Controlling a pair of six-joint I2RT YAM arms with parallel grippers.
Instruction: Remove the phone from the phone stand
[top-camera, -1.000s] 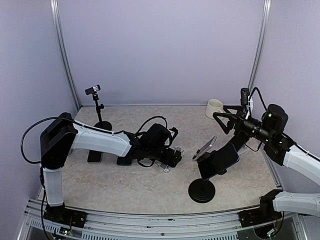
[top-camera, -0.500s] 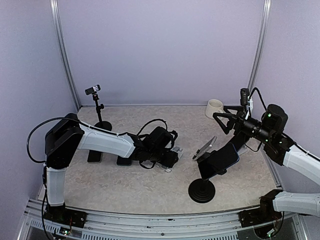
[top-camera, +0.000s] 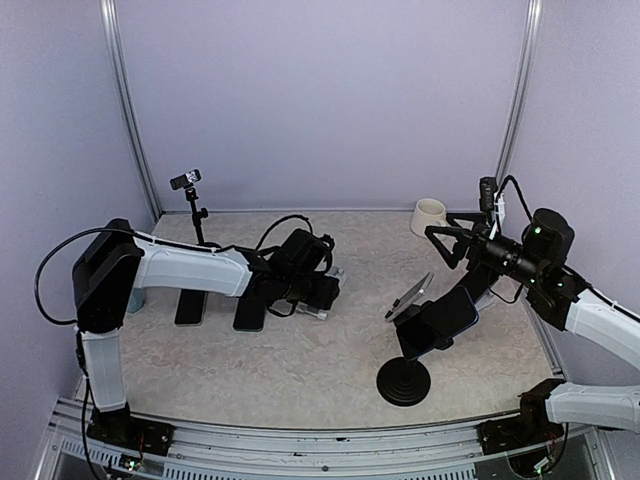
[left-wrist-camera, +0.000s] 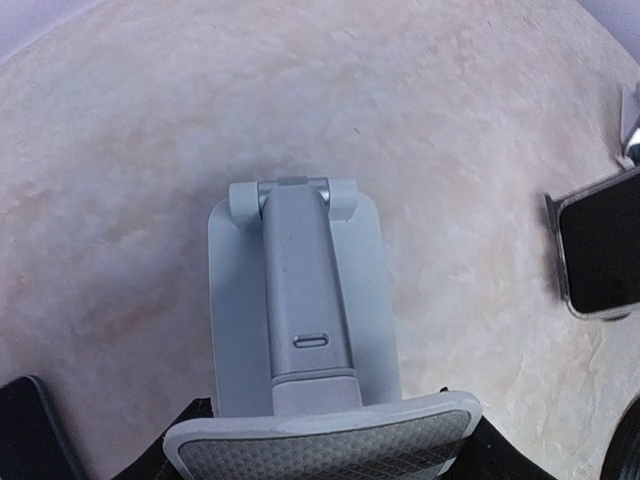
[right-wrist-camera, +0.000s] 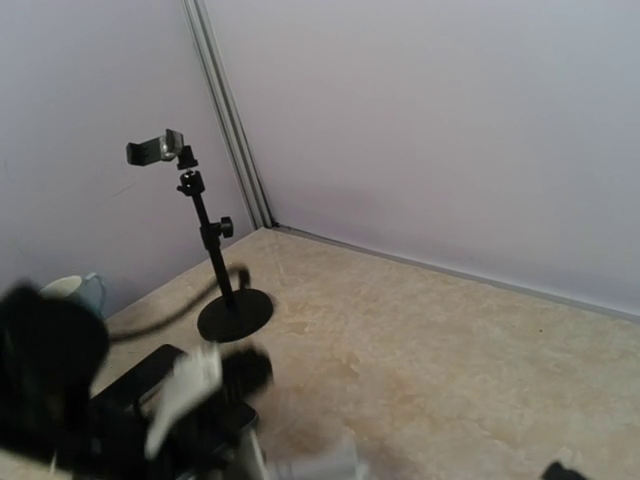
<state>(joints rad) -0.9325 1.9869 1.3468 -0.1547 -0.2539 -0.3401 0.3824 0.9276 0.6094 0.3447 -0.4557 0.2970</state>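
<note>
Across the marbled table (top-camera: 300, 372), the left gripper (top-camera: 323, 288) has just clamped the empty grey stand (left-wrist-camera: 300, 290) and dragged it left, while the right gripper (top-camera: 440, 247) gapes near the phone (top-camera: 445, 315), still mounted on its black stand (top-camera: 403, 382).

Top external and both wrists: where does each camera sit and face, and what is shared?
Top external: high behind the bases, looking down on the table; left gripper and right gripper show.
Left wrist: looking down on the grey phone stand; own fingers at the bottom edge.
Right wrist: facing the far left corner and black clip stand; own fingers hardly show.
Shared: clip stand, top and right wrist.
</note>
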